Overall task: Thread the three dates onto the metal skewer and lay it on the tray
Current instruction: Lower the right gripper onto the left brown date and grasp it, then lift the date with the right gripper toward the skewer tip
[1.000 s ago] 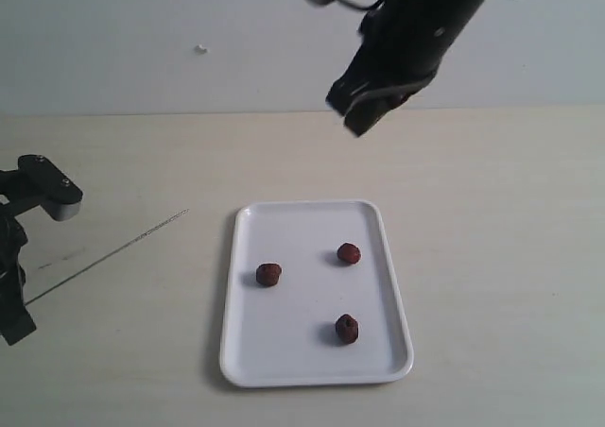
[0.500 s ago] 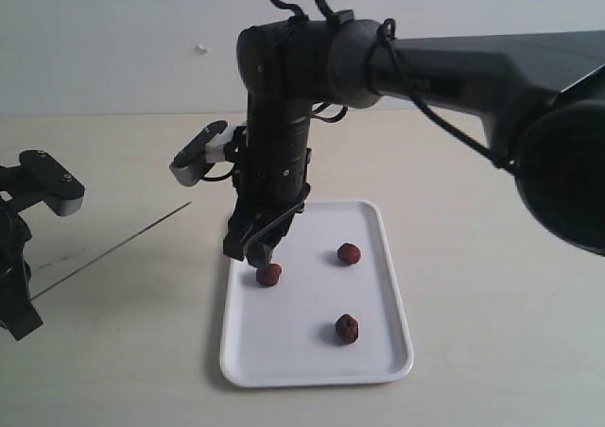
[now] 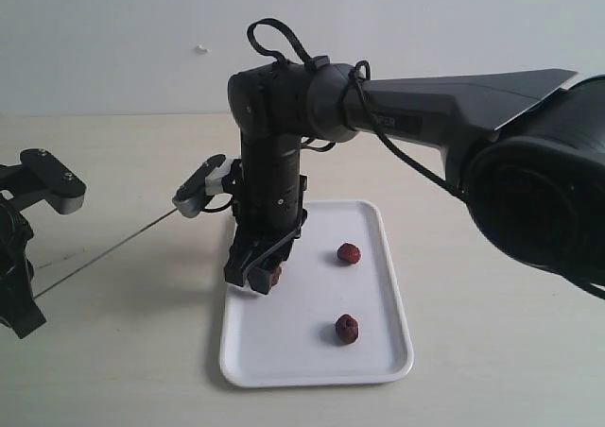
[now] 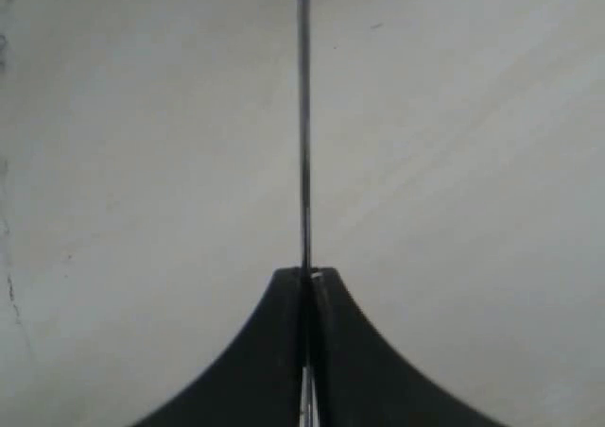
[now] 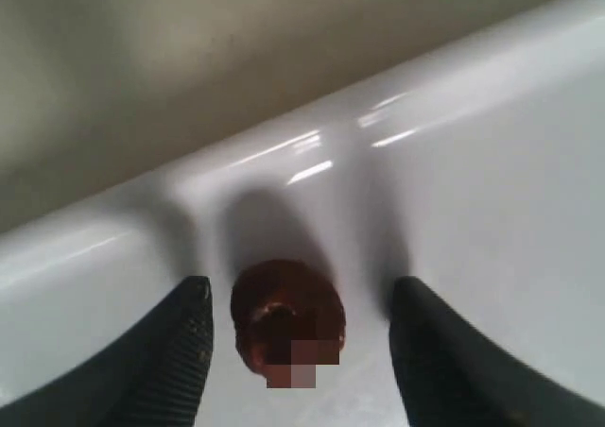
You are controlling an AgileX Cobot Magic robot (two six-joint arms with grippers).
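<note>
The spread right gripper (image 3: 253,278) straddles a wrinkled reddish-brown date (image 5: 284,314), apparently to grasp it; the left gripper (image 4: 307,278) pinches the thin grey metal skewer (image 4: 303,115).

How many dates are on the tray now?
3 dates, all on the tray: one mid-right, one nearer the front, one partly hidden inside the open right gripper.

The exterior view looks down slantwise over the whole surface (image 3: 123,370) from well back. The left wrist view, close behind the left gripper (image 4: 307,274), faces along the skewer (image 4: 303,115). The right wrist view, close behind the right gripper (image 5: 301,297), shares the tray (image 5: 492,162) with the exterior view.
</note>
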